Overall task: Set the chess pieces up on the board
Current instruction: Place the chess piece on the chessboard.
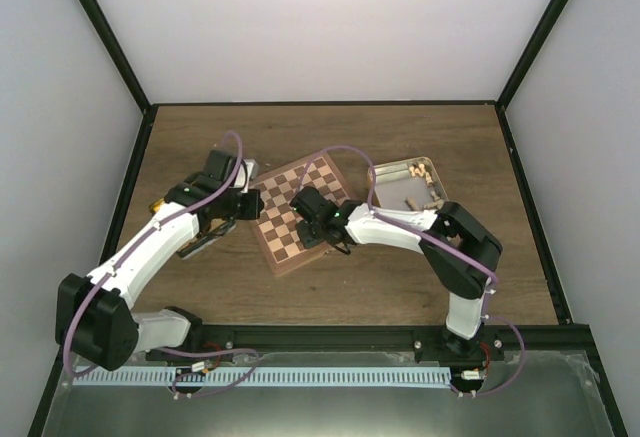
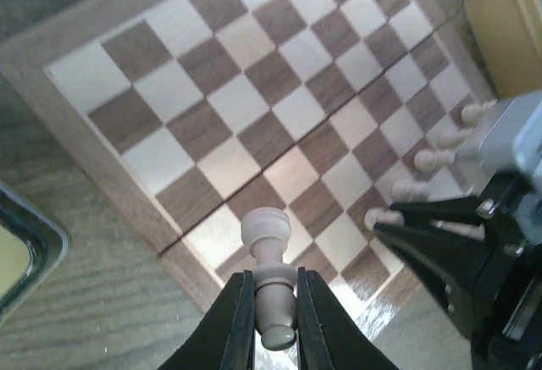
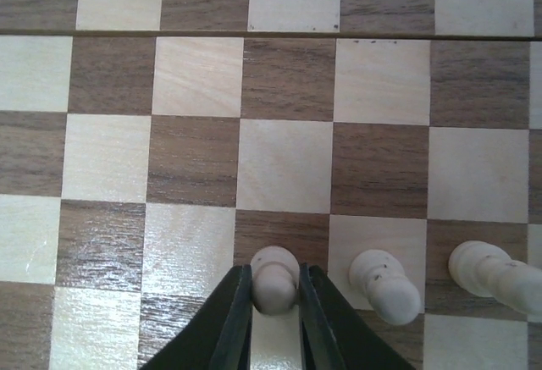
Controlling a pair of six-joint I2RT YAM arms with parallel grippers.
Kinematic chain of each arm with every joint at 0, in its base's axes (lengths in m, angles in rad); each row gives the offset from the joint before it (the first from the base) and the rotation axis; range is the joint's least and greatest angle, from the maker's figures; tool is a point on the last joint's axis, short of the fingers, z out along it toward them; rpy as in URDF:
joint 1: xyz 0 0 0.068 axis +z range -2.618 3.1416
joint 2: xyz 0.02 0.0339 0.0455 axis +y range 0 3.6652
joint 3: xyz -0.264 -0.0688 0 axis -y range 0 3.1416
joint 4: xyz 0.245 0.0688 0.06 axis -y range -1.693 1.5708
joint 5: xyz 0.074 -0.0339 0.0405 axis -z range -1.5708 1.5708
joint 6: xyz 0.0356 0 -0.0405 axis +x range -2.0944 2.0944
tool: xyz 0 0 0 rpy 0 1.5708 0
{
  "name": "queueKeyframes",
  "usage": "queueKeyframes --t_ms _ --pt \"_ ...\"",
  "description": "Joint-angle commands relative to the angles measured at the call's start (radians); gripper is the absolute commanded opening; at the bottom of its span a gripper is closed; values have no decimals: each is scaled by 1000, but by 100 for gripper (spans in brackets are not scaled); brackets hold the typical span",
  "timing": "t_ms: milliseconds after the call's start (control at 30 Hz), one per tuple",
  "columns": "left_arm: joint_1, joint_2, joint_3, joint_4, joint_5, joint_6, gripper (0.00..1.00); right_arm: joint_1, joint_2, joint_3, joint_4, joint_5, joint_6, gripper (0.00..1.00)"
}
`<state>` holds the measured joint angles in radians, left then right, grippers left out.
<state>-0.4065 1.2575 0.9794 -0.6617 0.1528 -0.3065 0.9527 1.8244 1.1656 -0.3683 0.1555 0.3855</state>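
Left tool [image 2: 274,278] narrow, clamped on a pale chess piece [image 2: 268,236] above the board's [image 2: 212,107] edge squares, right tool [image 3: 274,273] narrow, pinching a pale pawn [image 3: 275,289] on the board, beside two more pale pawns [image 3: 385,285]

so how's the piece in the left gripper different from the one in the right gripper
The left piece, in the left gripper, shows its full length, clamped at the waist, by a corner of the board. The right piece, in the right gripper, shows only its rounded head, in line with two other pale pieces. Both are pale wood, pinched between shut jaws.
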Motion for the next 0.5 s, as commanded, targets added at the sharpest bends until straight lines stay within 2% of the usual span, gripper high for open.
queueKeyframes --t_ms 0,67,200,467 --pt "-17 24 31 -135 25 43 4 4 -26 55 -43 -12 23 22" --pt "-36 31 29 -172 14 44 4 3 -70 56 -38 -20 41 31" --pt "-72 50 26 -205 15 34 4 1 -139 57 -42 -22 67 41" --pt "-195 205 86 -308 -35 21 4 -52 -280 -67 -8 23 156 43"
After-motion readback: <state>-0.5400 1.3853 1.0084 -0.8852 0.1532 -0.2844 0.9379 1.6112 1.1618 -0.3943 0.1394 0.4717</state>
